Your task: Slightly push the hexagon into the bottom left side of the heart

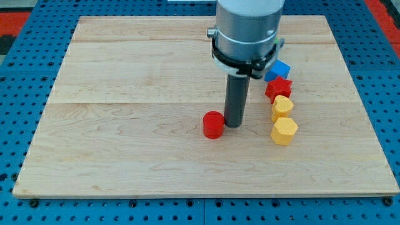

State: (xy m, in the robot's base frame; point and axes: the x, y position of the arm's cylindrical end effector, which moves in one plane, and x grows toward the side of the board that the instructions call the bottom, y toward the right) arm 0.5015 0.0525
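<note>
A yellow hexagon block lies right of the board's middle. Just above it, touching or nearly so, lies a second yellow block that looks like a heart. My tip rests on the board left of the hexagon, well apart from it. The tip stands right against the right side of a red round block.
A red block, perhaps a star, and a blue block continue the column above the yellow blocks, partly behind the arm's grey body. The wooden board sits on a blue pegboard.
</note>
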